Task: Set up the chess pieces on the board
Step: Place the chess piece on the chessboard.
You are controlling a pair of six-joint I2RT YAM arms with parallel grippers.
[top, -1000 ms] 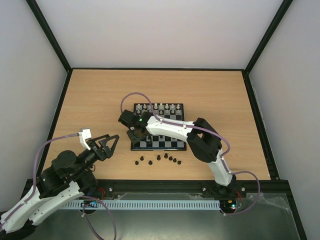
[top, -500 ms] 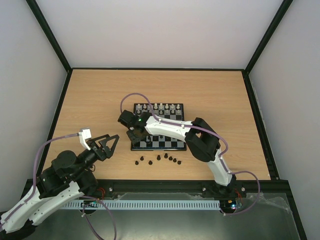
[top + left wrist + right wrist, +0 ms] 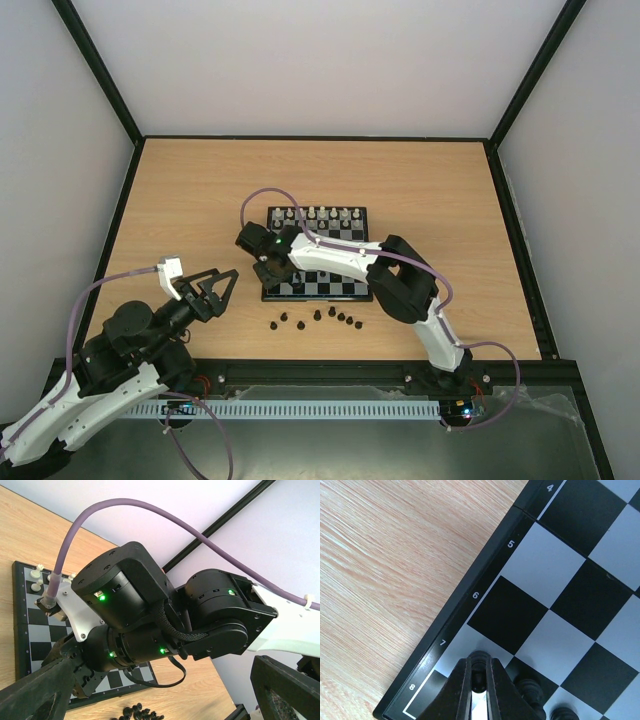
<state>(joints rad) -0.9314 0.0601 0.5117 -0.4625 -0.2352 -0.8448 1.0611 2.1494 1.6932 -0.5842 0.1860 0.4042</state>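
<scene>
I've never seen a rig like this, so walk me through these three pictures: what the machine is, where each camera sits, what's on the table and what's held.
The machine is two robot arms bolted at the near edge of a wooden table. One picture looks down from above and behind them; the other two come from a camera on each wrist. On the table lies a small chessboard with white pieces along its far row; loose dark pieces sit on the wood in front of it. The right claw reaches over the board's near-left corner, and its own camera shows it pinching one dark piece by the edge numbers 7 and 8. The left claw hangs open, holding nothing; its camera mostly sees the other arm.
</scene>
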